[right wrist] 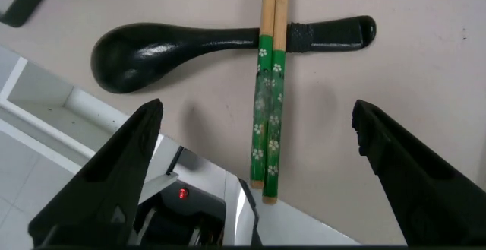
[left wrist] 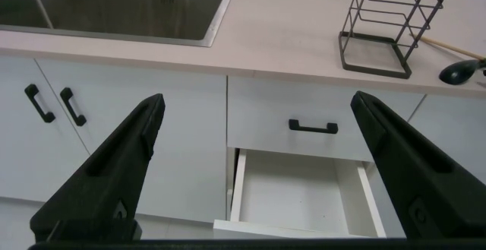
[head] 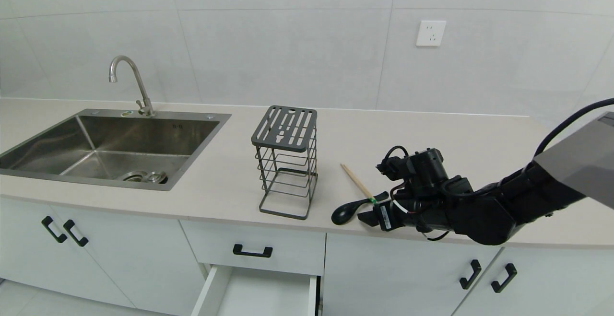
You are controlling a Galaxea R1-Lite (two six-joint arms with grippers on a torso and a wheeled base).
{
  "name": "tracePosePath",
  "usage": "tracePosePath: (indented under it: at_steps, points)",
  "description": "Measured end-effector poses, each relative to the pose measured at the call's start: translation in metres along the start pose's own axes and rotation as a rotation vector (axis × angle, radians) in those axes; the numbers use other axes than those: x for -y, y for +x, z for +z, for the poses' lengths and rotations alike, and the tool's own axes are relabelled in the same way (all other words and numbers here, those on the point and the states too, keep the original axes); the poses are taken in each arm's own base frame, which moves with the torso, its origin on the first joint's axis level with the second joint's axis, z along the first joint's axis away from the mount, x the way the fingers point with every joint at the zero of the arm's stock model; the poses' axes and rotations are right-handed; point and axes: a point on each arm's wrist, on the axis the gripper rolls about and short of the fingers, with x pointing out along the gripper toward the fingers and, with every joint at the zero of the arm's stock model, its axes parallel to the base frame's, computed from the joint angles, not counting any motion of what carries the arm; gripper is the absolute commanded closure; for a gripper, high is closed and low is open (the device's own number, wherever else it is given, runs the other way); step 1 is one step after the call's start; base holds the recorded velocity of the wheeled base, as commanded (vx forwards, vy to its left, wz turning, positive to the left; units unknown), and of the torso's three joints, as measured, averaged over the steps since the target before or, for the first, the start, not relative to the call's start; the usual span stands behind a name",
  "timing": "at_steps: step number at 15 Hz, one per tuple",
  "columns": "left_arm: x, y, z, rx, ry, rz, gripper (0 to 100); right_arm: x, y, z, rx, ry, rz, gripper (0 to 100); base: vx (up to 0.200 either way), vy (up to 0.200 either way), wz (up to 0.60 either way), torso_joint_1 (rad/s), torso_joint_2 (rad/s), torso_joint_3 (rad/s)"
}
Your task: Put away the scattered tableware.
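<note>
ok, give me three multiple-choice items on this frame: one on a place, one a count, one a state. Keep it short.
1. Where is the black spoon in relation to the wire rack?
A. On the counter, to the rack's right as the robot sees it
B. Inside the rack
C. On top of the rack

2. How many chopsticks lie across the spoon's handle?
A. One
B. Four
C. Two

3. What state is the right gripper in?
A. Shut on the spoon
B. Open, above the chopsticks
C. Shut on the chopsticks

Key:
1 A: the head view shows the spoon flat on the counter, right of the rack.
2 C: the right wrist view shows two sticks side by side.
3 B: it stands wide open on either side of the chopsticks, holding nothing.
</note>
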Motion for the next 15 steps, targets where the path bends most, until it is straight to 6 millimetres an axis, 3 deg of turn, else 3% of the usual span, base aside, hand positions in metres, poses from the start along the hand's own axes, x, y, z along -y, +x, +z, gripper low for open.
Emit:
tracePosePath:
  at_steps: [2, 3, 7, 10, 15]
  points:
    - [0.000, 0.000, 0.000, 0.000, 0.000, 0.002, 0, -0.001, 0.003, -0.001, -0.008, -0.002, 0.000, 0, 0.000, 0.000, 0.00, 0.000, 0.00, 0.000]
    - [0.000, 0.000, 0.000, 0.000, -0.001, 0.004, 0, 0.000, 0.005, -0.001, -0.009, 0.000, -0.001, 100, 0.000, 0.000, 0.00, 0.000, 0.00, 0.000]
    - [0.000, 0.000, 0.000, 0.000, -0.003, 0.005, 0, 0.005, 0.009, -0.002, -0.017, 0.010, -0.015, 100, 0.000, 0.000, 0.00, 0.000, 0.00, 0.000]
    - [0.000, 0.000, 0.000, 0.000, -0.006, 0.006, 0, 0.023, 0.008, 0.000, -0.008, 0.044, -0.061, 100, 0.000, 0.000, 0.00, 0.000, 0.00, 0.000]
    - [0.000, 0.000, 0.000, 0.001, -0.007, 0.007, 0, 0.031, -0.013, 0.012, 0.052, 0.062, -0.074, 100, 0.000, 0.000, 0.00, 0.000, 0.00, 0.000]
